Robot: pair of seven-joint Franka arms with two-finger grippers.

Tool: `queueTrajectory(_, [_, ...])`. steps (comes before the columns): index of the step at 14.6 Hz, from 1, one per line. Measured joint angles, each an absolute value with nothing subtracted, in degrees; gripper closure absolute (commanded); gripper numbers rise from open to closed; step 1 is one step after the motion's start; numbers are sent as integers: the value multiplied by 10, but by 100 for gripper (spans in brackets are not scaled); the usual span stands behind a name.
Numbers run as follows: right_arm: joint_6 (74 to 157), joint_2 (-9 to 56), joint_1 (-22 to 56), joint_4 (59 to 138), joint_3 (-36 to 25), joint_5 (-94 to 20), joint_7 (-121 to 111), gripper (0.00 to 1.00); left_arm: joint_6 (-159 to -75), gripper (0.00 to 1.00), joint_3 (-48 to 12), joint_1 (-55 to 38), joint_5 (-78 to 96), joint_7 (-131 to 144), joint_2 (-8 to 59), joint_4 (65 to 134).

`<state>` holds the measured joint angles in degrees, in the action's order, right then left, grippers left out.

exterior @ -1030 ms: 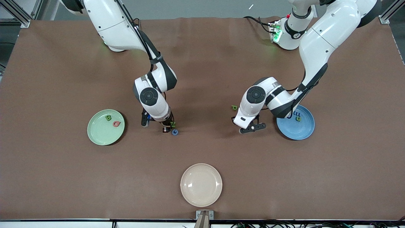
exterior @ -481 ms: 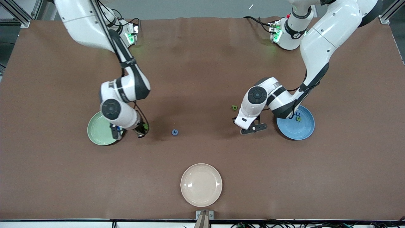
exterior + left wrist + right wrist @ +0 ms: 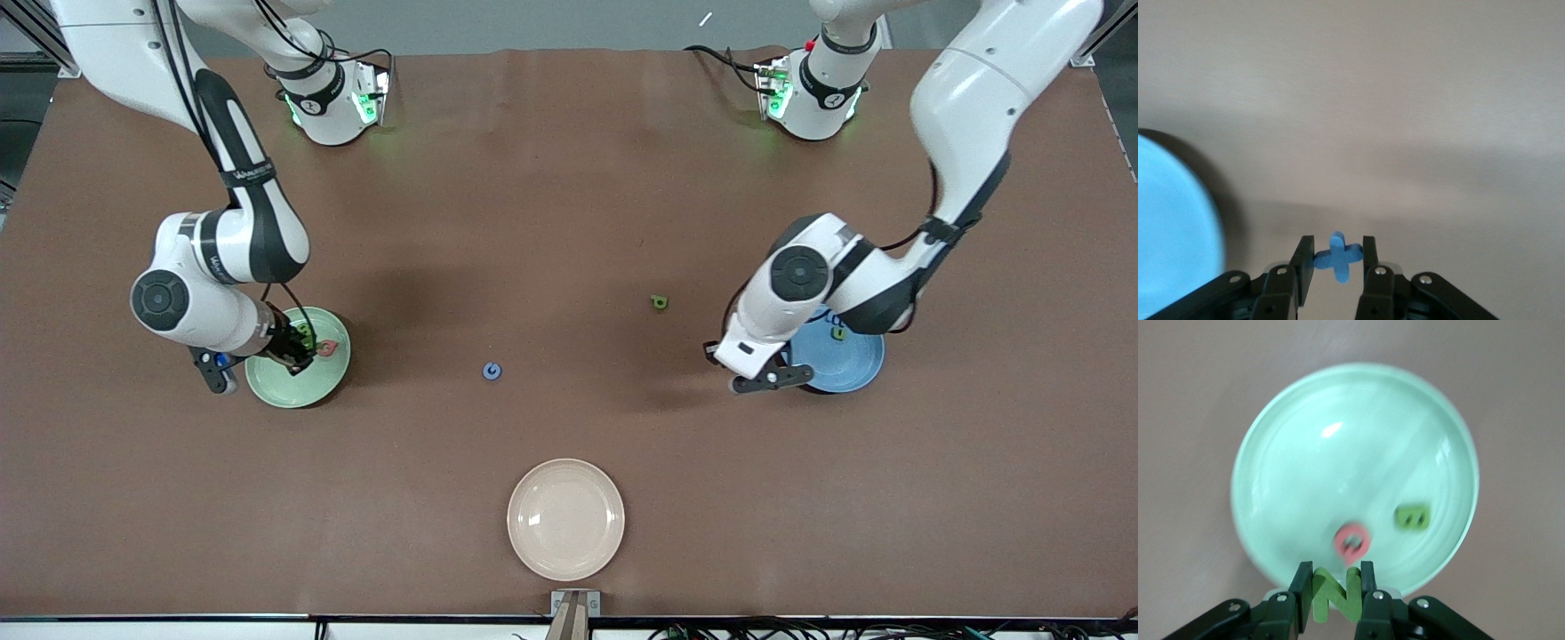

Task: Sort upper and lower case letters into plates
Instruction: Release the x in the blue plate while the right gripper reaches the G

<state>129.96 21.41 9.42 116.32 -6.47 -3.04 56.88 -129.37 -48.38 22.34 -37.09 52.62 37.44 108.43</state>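
Right gripper (image 3: 1333, 597) pinching green N (image 3: 1335, 595) over pale green plate (image 3: 1305, 480). Left gripper (image 3: 1337, 260) pinching blue x (image 3: 1337, 256) beside blue plate (image 3: 1171, 227).

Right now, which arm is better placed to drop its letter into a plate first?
Right. The right hand holds the green N over the pale green plate. The left hand grips the blue x over bare table beside the blue plate.

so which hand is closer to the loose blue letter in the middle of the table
Right. The right hand is over the green plate, holding a green N. The left hand is at the blue plate's edge, holding a blue x, farther from the blue letter.
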Motion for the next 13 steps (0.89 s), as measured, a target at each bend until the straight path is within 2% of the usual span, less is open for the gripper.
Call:
queueTrajectory(5, [1341,219,31,1181,-64,-26,478,100,-1280,87,-572,401,-372,398,374,1150])
queueTrajectory(10, [1405,272,25,1183,-59,-25,472,99,-1281,87,-586,478,-428,350,374,1210])
queueTrajectory(11, [1410,280,25,1183,-57,-25,472,96,-1281,87,-587,483,-438,350,374,1220])
queueTrajectory(12, [1411,284,25,1183,-56,-25,472,72,-1281,87,-587,487,-441,350,374,1228])
queueTrajectory(13, [1411,285,25,1183,-55,-25,472,28,-1281,87,-587,489,-443,350,374,1236])
